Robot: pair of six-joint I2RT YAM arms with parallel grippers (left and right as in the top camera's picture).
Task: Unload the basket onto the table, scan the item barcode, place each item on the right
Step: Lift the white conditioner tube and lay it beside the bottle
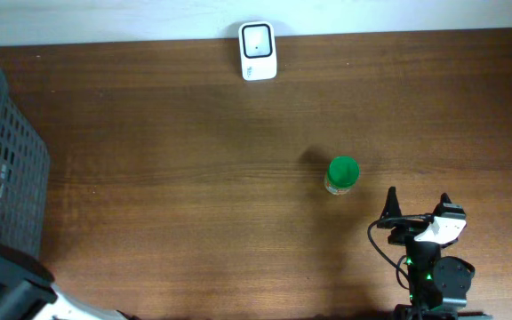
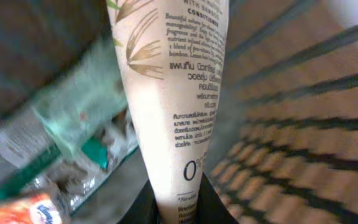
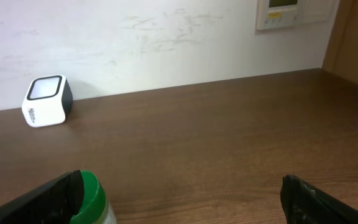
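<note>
In the left wrist view my left gripper (image 2: 178, 208) is shut on the item, a cream tube (image 2: 173, 81) printed with black text and a leaf drawing. The tube sticks up from between the black jaws, inside the basket. No barcode shows on the face turned to the camera. The white scanner (image 1: 258, 51) stands at the table's far edge and appears as a small white box (image 3: 45, 99) by the wall. My right gripper (image 1: 416, 200) rests open near the front right, and nothing lies between its fingers (image 3: 180, 186).
A dark mesh basket (image 1: 7, 160) sits at the left edge; its slatted wall (image 2: 303, 93) and several other packets (image 2: 61, 143) surround the tube. A green-capped bottle (image 1: 342, 173) stands just ahead of the right gripper's left finger (image 3: 89, 199).
</note>
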